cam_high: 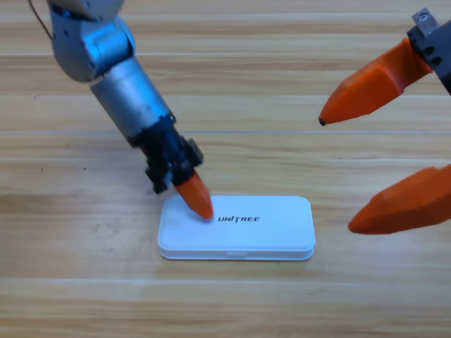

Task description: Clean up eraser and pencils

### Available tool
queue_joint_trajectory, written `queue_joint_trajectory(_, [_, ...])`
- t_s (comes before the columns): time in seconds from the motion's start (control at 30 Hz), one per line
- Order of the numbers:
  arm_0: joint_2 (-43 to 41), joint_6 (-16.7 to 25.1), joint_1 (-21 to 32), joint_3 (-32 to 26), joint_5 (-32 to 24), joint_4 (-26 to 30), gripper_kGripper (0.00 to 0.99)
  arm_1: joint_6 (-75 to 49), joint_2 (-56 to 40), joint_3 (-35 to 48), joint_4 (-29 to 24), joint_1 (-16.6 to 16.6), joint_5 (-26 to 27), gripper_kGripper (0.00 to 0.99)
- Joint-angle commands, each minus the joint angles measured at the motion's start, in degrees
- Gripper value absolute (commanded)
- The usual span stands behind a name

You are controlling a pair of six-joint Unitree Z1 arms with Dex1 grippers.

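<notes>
A white UNITREE case (261, 229) lies closed, lid down, on the wooden table. My left gripper (201, 208) reaches in from the upper left and moves its orange tip over the left part of the lid, beside the lettering. Only one orange tip shows, with nothing visible in it. My right gripper (337, 172) waits at the right edge, large and partly cut off, its two orange jaws wide apart and empty. The eraser and both pencils are out of view.
The left arm's grey body (120, 84) slants across the upper left of the table. Bare wooden table (84, 282) surrounds the case.
</notes>
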Motion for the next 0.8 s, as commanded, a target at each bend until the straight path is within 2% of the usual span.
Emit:
queue_joint_trajectory(0.03, [-17.97,-2.17,-1.07,1.06,6.86,3.39,0.000,0.23,2.95,0.96,-1.12,0.88,0.42,0.974])
queue_joint_trajectory(0.2, [-31.85,-5.07,-1.60,1.24,9.06,6.12,0.000,0.23,3.04,1.05,-1.12,0.88,0.42,0.974])
queue_joint_trajectory(0.27, [-36.25,-5.59,-2.31,3.17,9.06,6.12,0.000,0.23,3.04,1.05,-1.12,0.88,0.42,0.974])
queue_joint_trajectory(0.47, [-41.52,-4.63,-4.77,8.53,8.62,6.12,0.000,0.23,3.04,1.05,-1.12,0.88,0.42,0.974])
queue_joint_trajectory(0.5, [-41.52,-4.71,-5.21,8.97,8.53,6.12,0.169,0.23,3.04,1.05,-1.12,0.88,0.42,0.974])
queue_joint_trajectory(0.53, [-41.34,-5.42,-5.73,9.24,8.71,6.12,0.431,0.23,3.04,1.05,-1.12,0.88,0.42,0.974])
queue_joint_trajectory(0.57, [-41.34,-6.21,-6.08,9.76,8.80,6.12,0.746,0.23,3.04,1.05,-1.12,0.88,0.42,0.974])
queue_joint_trajectory(0.6, [-41.34,-6.91,-6.17,10.20,8.80,6.03,0.904,0.23,3.04,1.05,-1.12,0.88,0.42,0.974])
queue_joint_trajectory(0.63, [-41.26,-7.26,-6.35,10.47,8.62,5.94,0.966,0.23,3.04,1.05,-1.12,0.88,0.42,0.974])
queue_joint_trajectory(0.67, [-41.17,-7.26,-6.44,10.73,8.53,5.94,0.989,0.23,3.04,1.05,-1.12,0.88,0.42,0.974])
queue_joint_trajectory(0.8, [-40.55,-7.26,-6.44,11.08,8.97,5.68,0.990,0.23,3.04,1.05,-1.12,0.88,0.42,0.974])
